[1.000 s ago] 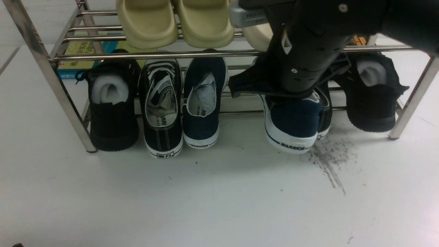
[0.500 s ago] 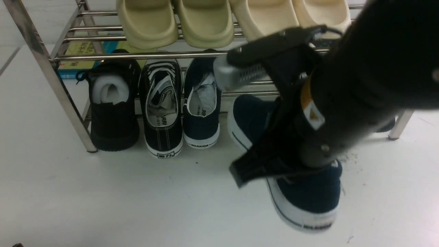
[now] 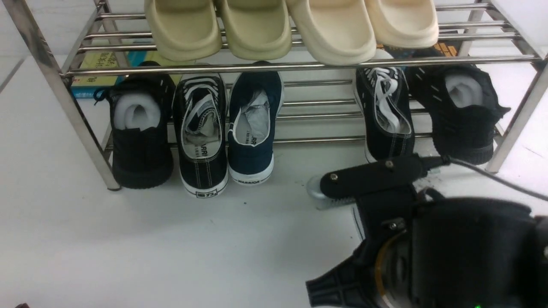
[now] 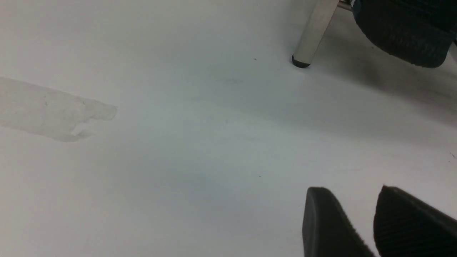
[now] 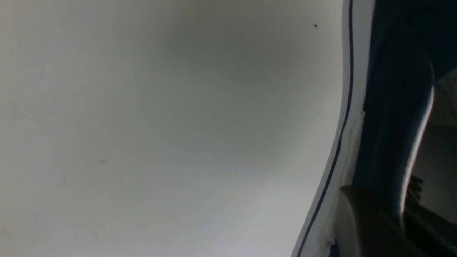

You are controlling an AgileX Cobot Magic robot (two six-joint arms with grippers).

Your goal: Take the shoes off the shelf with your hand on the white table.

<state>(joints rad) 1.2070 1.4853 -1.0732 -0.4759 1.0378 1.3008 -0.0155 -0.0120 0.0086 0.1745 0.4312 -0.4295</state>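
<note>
Shoes update: one navy slip-on [image 5: 392, 107] is off the shelf [image 3: 299, 66] and down at the near right part of the counter [image 3: 128, 248]. It's tucked under the big black right arm [image 3: 466, 252], so from the front you only catch a sliver of its white sole. The right wrist cam shows it way better: white sole with a thin dark stripe running alongside the white surface, navy canvas next to it, and the right claw [image 5: 392, 214] pinched tight on the canvas wall by the shoe's opening. Can't tell if the sole is actually resting on the counter or just above it. The second navy slip-on [image 3: 252, 128] sits on the lower tier, heel toward the camera, paper stuffed inside, right beside a black lace-up sneaker [image 3: 201, 137]. The other lace-up [image 3: 387, 115] is further right on the same tier, and chunky black shoes [image 3: 139, 137] bookend both ends. The top tier is lined with cream slides [image 3: 257, 25]. Over on the other side the left claw [image 4: 353, 194] hangs low over the counter near one shelf leg [image 4: 314, 32], jaws partly apart, nothing between them.
</note>
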